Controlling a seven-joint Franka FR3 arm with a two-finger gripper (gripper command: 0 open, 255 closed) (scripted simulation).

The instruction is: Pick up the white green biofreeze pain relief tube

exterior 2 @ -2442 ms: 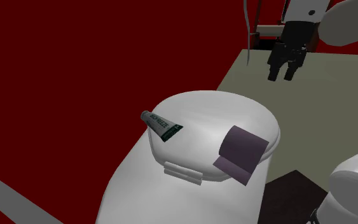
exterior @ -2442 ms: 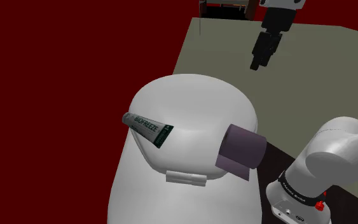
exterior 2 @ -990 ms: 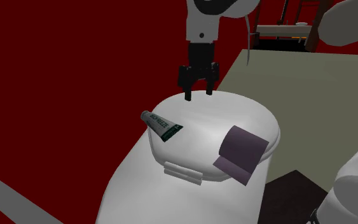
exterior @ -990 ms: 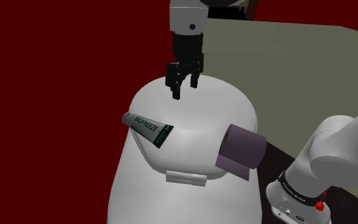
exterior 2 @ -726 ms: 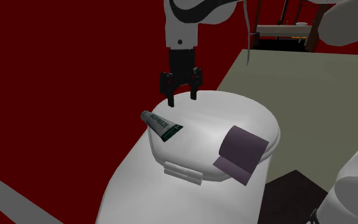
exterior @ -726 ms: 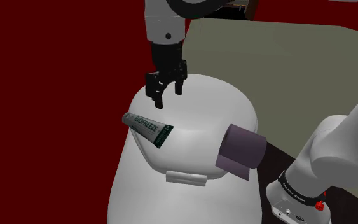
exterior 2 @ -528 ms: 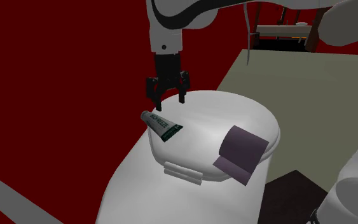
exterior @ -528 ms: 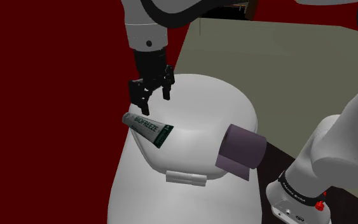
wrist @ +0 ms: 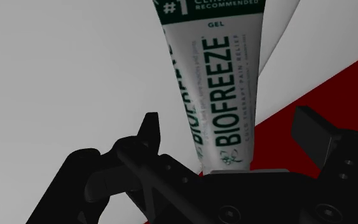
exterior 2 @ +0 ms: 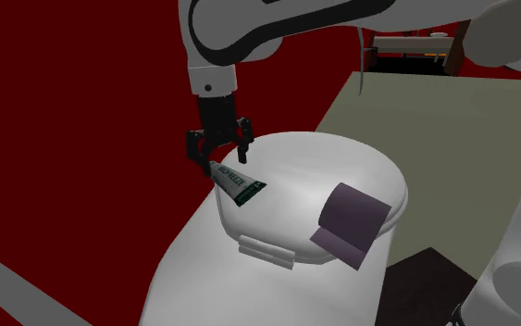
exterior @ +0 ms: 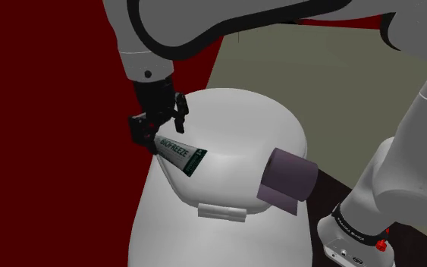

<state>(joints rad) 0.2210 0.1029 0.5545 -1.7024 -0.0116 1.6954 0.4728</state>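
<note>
Gripper (exterior: pixel 157 130): jaws open, straddling cap end of Biofreeze tube (exterior: pixel 181 154), not clasping; tube flat on white dome (exterior: pixel 238 121).

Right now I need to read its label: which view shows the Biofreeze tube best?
The wrist view: the tube lies between the open fingers, BIOFREEZE lettering legible. The shoulder and second exterior views show it small, on the white rounded surface.
</note>
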